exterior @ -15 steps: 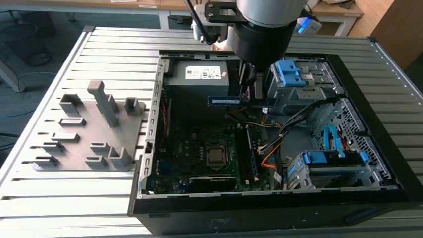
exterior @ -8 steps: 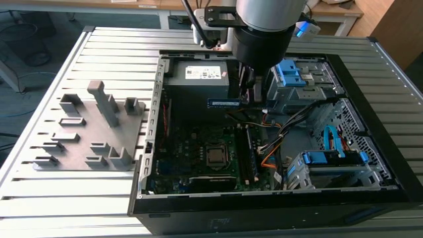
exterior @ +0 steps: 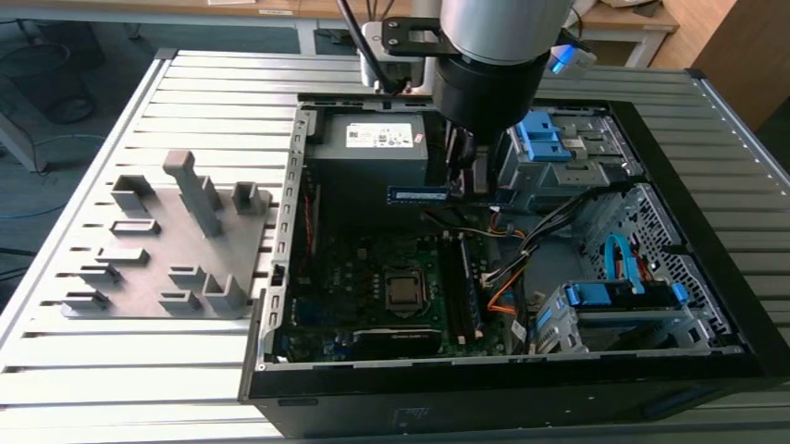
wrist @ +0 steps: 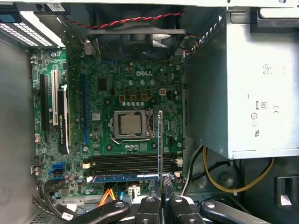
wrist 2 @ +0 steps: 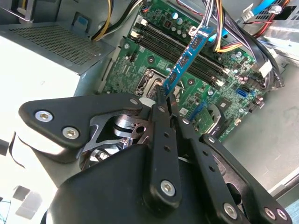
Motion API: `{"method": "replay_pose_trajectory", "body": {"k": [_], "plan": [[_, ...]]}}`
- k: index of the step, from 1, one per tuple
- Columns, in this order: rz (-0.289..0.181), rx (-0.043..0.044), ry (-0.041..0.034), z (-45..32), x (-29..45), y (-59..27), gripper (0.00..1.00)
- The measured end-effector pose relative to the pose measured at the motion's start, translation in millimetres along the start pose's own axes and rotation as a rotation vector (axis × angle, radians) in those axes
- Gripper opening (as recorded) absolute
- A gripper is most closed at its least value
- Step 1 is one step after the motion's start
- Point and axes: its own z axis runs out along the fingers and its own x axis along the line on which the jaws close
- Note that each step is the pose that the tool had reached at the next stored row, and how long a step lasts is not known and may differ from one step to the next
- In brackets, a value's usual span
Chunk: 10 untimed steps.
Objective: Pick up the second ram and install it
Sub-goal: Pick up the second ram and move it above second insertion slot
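Inspection finding: the end effector (wrist 2: 164,95) is closed on the second ram (wrist 2: 187,56), its fingers pinched together over the middle part of the board's long edge. The rest of the stick projects free on both sides of the fingers.

Position: in the exterior view the stick hangs inside the open case (exterior: 676,185), level with the power supply (wrist: 252,79) and clear above the motherboard (wrist: 103,98). It touches nothing but the fingers. In the first wrist view it shows edge-on, beside the processor socket (wrist: 132,125), and it appears to lie across the line of the memory slots (wrist: 126,163) rather than along it. One blue module (wrist: 117,178) already sits in the slot nearest the camera.

Handling assessment: you should treat this part as light, thin and stiff, but fragile.
- The board will not droop, yet it can crack or shed a chip under a twist.
- Its faces are smooth, so judge it liable to slip or pivot between the pads.
- A long-edge hold leaves both ends unsupported, and any side knock levers hard on the grip.
- The sound holds are the bare short ends and the plain long edge, kept off the contact edge and the chips.

Surroundings: the grey fixture blocks (exterior: 173,250) stand on the table (exterior: 74,388), well apart from the case.
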Motion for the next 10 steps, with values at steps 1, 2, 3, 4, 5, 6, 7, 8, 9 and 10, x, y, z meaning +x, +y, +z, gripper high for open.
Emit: {"method": "replay_pose_trajectory", "body": {"k": [1,2,3,4,5,6,7,8,9,10], "plan": [[0.0,0.0,0.0,0.5,0.1,0.0,0.14],[0.0,0.0,0.0,1.0,0.3,0.0,0.14],[0.0,0.0,0.0,1.5,0.4,0.0,0.14],[0.0,0.0,0.0001,2.1,0.5,0.0,0.14],[0.0,0.0,0.0001,2.7,0.7,0.0,0.14],[0.0,0.0,0.0,3.3,0.8,0.1,0.14],[0.0,0.0,0.0001,3.9,1.1,0.1,0.14],[0.0,0.0,0.0001,4.6,1.3,0.1,0.14],[0.0,0.0,0.0,5.2,1.5,0.1,0.14],[0.0,0.0,0.0001,5.8,1.8,0.2,0.14]]}}
